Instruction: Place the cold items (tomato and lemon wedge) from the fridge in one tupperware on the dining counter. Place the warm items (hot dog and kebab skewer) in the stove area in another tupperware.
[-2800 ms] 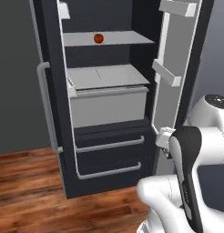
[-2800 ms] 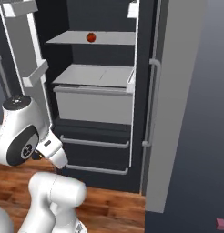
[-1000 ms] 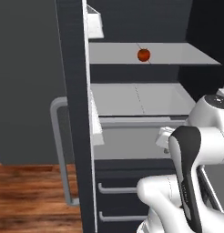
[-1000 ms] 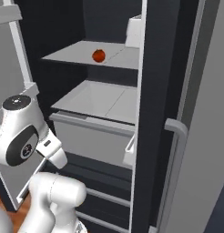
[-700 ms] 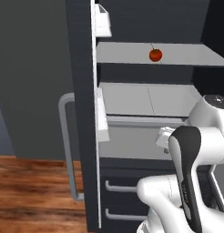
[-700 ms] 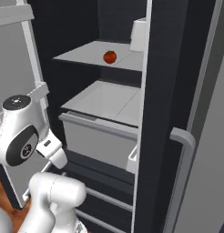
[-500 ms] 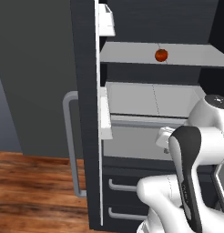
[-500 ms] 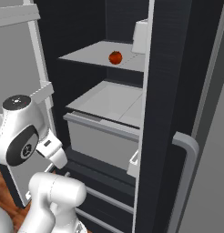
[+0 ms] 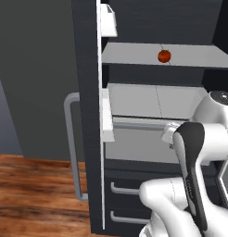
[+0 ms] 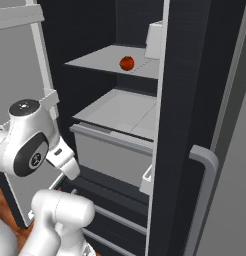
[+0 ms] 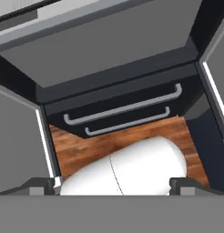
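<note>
Tomato [image 9: 164,56] mid-shelf, clear of edges | fridge [image 9: 86,69] doors open | jaws apart, empty

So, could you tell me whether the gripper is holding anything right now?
Nothing is held: the gripper is open and empty, and the tomato sits on the fridge shelf.

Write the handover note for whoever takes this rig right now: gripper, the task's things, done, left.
Gripper: open, holding nothing, pointed down at the fridge's two lower drawers and the wood floor.
Fridge: doors open, base parked close in front.
Tomato: on the upper shelf, untouched, well above the gripper.
Lemon wedge, hot dog, kebab skewer and both tupperware: not in sight from here.
Done: fridge open and reached.
Left: every pick and place. Probably raise the arm to the tomato first.
</note>
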Motion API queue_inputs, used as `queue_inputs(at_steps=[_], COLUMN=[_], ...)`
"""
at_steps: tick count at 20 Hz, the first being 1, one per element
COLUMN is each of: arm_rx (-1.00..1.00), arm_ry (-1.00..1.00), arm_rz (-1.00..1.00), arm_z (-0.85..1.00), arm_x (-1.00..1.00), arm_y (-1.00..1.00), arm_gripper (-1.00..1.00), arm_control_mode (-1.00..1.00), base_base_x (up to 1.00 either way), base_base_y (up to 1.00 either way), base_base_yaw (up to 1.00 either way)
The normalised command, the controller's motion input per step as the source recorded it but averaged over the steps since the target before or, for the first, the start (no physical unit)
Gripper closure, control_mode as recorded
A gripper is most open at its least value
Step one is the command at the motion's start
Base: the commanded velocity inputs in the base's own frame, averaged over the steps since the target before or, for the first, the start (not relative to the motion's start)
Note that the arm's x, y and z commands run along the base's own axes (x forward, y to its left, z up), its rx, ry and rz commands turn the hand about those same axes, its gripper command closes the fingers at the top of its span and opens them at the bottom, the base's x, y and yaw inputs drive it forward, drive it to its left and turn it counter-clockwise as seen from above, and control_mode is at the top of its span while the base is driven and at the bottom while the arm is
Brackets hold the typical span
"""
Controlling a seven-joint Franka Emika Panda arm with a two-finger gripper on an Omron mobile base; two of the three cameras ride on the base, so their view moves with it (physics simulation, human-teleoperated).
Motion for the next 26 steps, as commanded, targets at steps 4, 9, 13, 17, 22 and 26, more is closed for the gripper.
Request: queue_inputs(at_steps=[4, 9, 13, 17, 22, 26], arm_rx=[0.0, 0.0, 0.0, -0.17, -0.28, -0.24], arm_ry=[-0.13, -0.15, -0.13, -0.03, -0.01, -0.12], arm_rz=[-0.28, -0.07, 0.0, 0.0, 0.0, 0.05], arm_z=[0.74, 0.88, 0.58, 0.33, 0.15, 0.0], arm_x=[0.0, 0.13, 0.79, 0.93, 0.85, 0.48], arm_y=[-0.26, -0.18, -0.05, 0.0, -0.01, -0.2], arm_gripper=[-1.0, -1.0, -1.0, -1.0, -1.0, -1.0], arm_control_mode=[-1.0, -1.0, -1.0, -1.0, -1.0, -1.0], base_base_x=[0.0, 0.0, 0.0, 0.0, 0.0, 0.0], base_base_y=[0.0, 0.0, 0.0, 0.0, 0.0, 0.0], base_base_yaw=[0.0, 0.0, 0.0, 0.0, 0.0, 0.0])
